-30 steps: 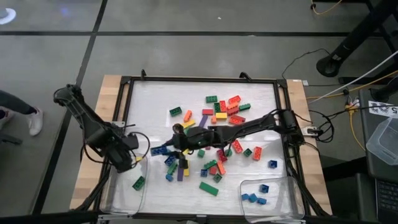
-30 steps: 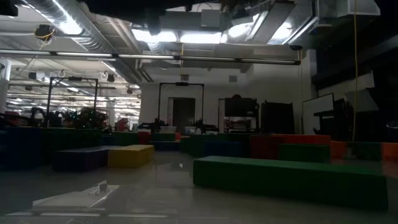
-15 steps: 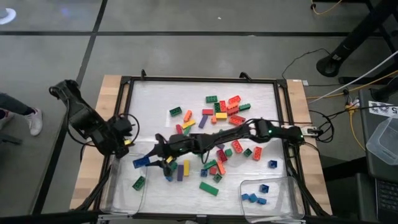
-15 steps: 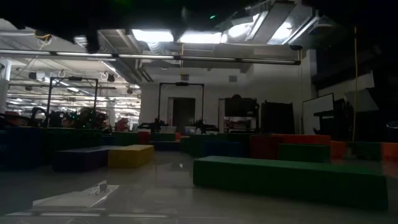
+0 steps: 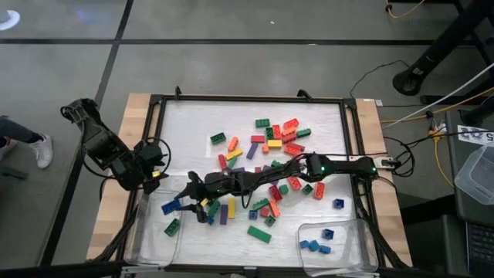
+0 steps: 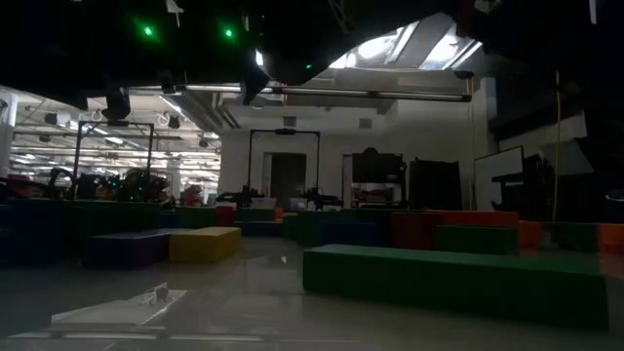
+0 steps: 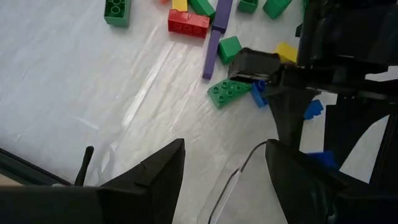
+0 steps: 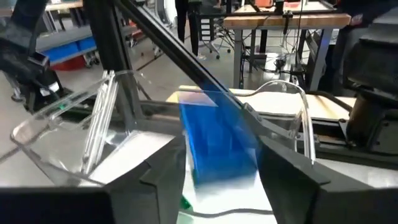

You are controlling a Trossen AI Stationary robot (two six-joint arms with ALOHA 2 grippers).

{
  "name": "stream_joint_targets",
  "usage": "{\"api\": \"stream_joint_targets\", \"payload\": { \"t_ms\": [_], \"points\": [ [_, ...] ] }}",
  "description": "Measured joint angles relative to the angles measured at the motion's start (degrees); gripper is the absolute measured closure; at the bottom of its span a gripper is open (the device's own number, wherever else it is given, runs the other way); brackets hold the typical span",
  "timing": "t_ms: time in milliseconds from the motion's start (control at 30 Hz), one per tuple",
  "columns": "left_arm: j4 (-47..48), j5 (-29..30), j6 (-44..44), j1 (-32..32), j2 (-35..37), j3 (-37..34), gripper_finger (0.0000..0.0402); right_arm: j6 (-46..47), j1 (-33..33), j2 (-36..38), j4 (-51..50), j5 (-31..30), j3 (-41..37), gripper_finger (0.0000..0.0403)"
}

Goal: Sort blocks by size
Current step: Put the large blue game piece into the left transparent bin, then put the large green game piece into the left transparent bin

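Many coloured blocks (image 5: 270, 143) lie scattered on the white mat in the middle. My right gripper (image 5: 185, 199) reaches from the right across the pile to the far rim of the clear left tray (image 5: 147, 241). Its fingers (image 8: 165, 171) stand open on either side of a long blue block (image 8: 217, 143), which is smeared by blur above the tray. The same blue block (image 5: 171, 207) shows just past the fingertips in the high view. A green block (image 5: 171, 226) lies in that tray. My left gripper (image 5: 153, 170) hangs open and empty at the table's left edge.
A second clear tray (image 5: 349, 230) at the near right holds a few small blue blocks (image 5: 312, 245). A black frame (image 5: 158, 104) borders the mat. In the left wrist view a green block (image 7: 229, 92), a purple bar (image 7: 214, 43) and a red block (image 7: 188, 23) lie near my right gripper.
My right gripper has gone down and toward the table's left and near edges, carrying the blue block from the pile to the left tray's rim. My left gripper has moved slightly toward the far edge, risen a little and tipped.
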State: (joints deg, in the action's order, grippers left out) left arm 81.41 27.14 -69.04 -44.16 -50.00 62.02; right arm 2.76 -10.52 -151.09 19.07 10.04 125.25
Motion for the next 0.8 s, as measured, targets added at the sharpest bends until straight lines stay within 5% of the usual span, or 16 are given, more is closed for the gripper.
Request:
{"api": "stream_joint_targets", "payload": {
  "t_ms": [367,600,800],
  "points": [
    [-5.6,2.5,0.4,0.0,-0.4,0.0,0.019,1.5,0.5,1.6,-4.1,1.1,0.0,0.0165],
    [-7.5,9.6,8.8,0.0,-4.3,0.0,0.019,-2.2,2.1,11.8,-32.0,2.5,0.0,0.0171],
    [-10.5,10.6,15.1,0.9,-10.1,0.0,0.019,-7.1,2.3,20.2,-56.3,-2.2,0.0,0.0171]
  ]
}}
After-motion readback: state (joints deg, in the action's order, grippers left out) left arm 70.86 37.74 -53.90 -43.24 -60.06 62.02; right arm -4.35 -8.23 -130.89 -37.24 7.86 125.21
